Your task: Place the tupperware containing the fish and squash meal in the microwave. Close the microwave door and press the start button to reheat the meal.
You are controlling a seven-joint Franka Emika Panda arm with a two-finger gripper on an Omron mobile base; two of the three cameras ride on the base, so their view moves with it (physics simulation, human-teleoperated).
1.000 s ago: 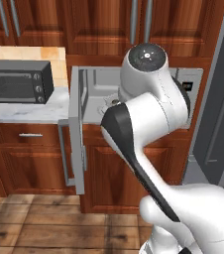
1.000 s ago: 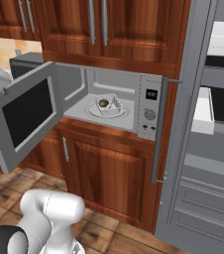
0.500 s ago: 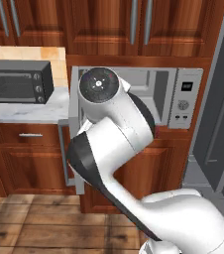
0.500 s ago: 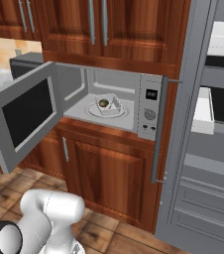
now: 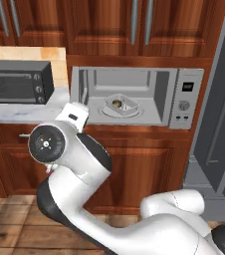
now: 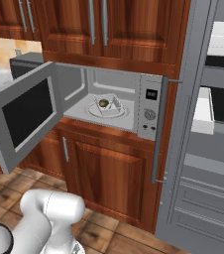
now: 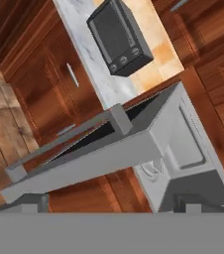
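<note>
The tupperware [image 5: 121,104] rests on the round plate [image 5: 104,112] at the middle of the microwave [image 5: 184,79] floor, while a dark countertop oven [image 5: 19,81] stands on the marble counter [image 5: 15,113], against its back edge.

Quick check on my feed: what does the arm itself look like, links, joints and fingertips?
The arm has glossy white, rounded links with dark bands at the joints. One joint ends in a round dark cap with a white rim and small centre mark. The gripper shows two small dark grey, blocky fingertips. No cables visible.
</note>
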